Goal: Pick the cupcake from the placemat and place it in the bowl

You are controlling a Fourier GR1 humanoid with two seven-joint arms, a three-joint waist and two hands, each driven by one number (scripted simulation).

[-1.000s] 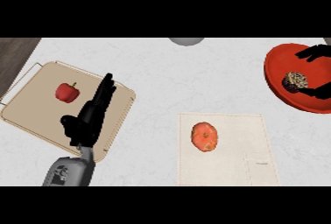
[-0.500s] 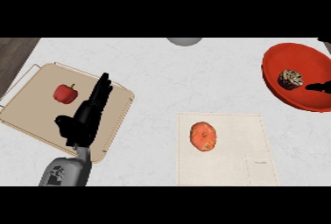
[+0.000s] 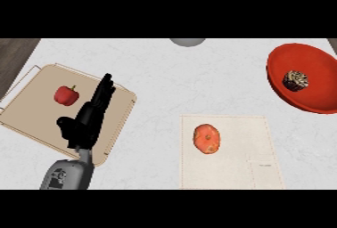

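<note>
Cupcake (image 3: 295, 80) in red bowl (image 3: 309, 95), tomato (image 3: 207, 138) on placemat (image 3: 253, 156)

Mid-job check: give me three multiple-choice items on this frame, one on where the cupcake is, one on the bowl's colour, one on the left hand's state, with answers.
1. Where is the cupcake?
A. on the placemat
B. in the bowl
C. on the tray

2. What colour is the bowl?
A. red
B. white
C. blue

3. How is the left hand?
A. curled round the pepper
C. curled shut on nothing
B. open, fingers straight

Answers:
1 B: the cupcake lies inside the bowl at the right edge, while the placemat holds only an orange-red food item.
2 A: the bowl's wall is plainly red.
3 B: the left hand rests over the tray with fingers straight, apart from the red pepper. The right hand is out of view.
</note>
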